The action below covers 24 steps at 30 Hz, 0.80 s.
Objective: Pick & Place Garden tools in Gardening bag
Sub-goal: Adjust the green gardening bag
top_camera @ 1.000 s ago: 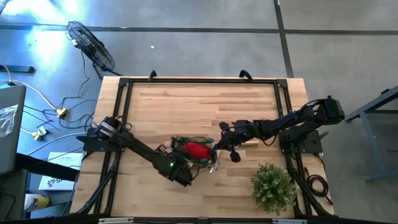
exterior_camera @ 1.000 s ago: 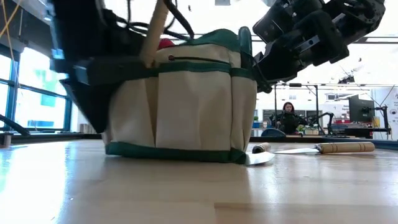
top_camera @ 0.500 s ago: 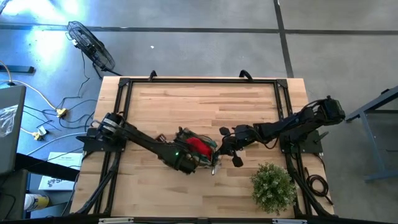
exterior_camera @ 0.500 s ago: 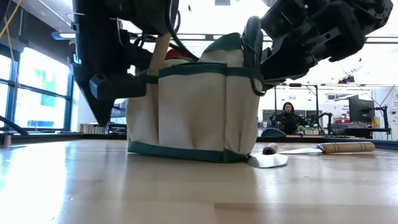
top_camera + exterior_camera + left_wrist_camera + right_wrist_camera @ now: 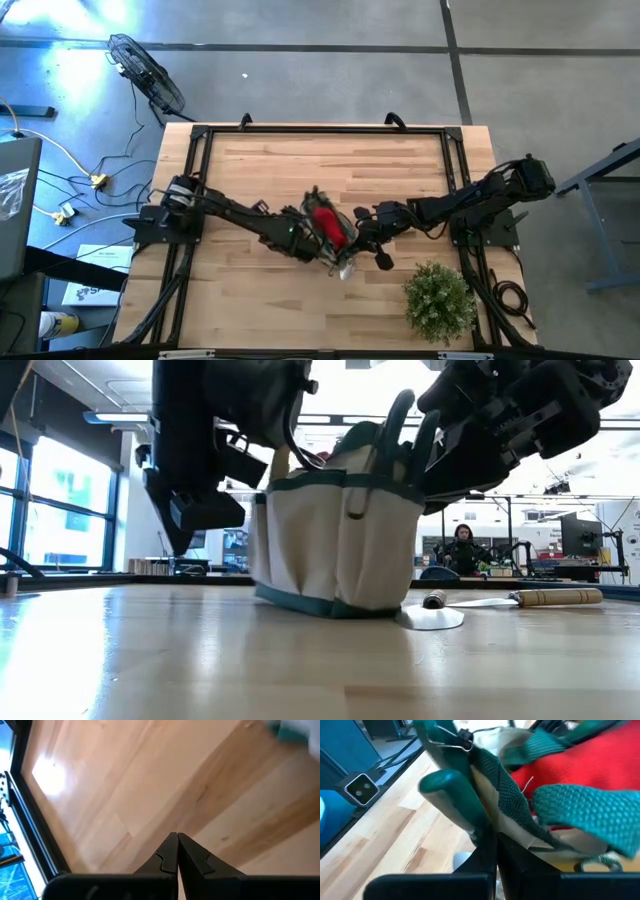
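The right gripper (image 5: 362, 236) presses against the gardening bag (image 5: 335, 545), which stands near the table's (image 5: 300, 165) middle holding a red glove (image 5: 326, 222). The left gripper (image 5: 177, 851), fingers together, sits beside it. A trowel (image 5: 515, 598) lies nearby.

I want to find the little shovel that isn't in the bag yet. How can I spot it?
Look at the wooden table, then at the cream bag with green trim standing in the middle of it. On the tabletop just beside the bag lies the trowel, flat on its side. It has a silver metal blade and a pale wooden handle, and it lies outside the bag.
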Motion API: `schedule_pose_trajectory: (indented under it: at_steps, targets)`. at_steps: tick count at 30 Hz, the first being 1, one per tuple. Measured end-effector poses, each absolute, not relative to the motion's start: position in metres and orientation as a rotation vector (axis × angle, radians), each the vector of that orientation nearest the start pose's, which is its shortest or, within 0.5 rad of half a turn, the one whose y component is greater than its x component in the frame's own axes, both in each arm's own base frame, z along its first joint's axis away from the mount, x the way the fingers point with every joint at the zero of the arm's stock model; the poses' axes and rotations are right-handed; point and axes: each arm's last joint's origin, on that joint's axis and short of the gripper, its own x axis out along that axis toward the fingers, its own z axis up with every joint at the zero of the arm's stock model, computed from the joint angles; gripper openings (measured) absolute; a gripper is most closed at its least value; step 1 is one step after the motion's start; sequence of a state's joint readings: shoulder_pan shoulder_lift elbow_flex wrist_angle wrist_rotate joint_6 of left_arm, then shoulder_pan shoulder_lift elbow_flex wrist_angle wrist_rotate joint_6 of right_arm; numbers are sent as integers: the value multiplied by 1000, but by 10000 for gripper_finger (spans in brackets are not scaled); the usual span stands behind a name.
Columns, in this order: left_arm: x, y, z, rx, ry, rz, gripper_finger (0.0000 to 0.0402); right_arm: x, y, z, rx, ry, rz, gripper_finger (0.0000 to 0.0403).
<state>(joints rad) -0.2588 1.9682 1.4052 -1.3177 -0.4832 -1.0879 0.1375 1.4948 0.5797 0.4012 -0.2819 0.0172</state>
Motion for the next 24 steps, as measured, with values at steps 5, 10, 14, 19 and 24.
schedule_pose_trajectory:
  at_steps: [5, 10, 14, 19, 24]
  targets:
    - [328, -57, 178, -99, 1413, 1010, 0, 276, 49, 162, 65, 525, 428, 3]
    - [330, -43, 178, -90, 1425, 1024, 0, 275, 54, 163, 59, 514, 446, 3]
    - [331, -39, 178, -85, 1434, 1021, 0, 276, 57, 165, 57, 501, 459, 3]
    - [330, -41, 179, -90, 1442, 1016, 0, 281, 58, 173, 54, 476, 476, 3]
    - [326, -47, 180, -98, 1469, 1019, 0, 285, 65, 179, 17, 450, 488, 3]
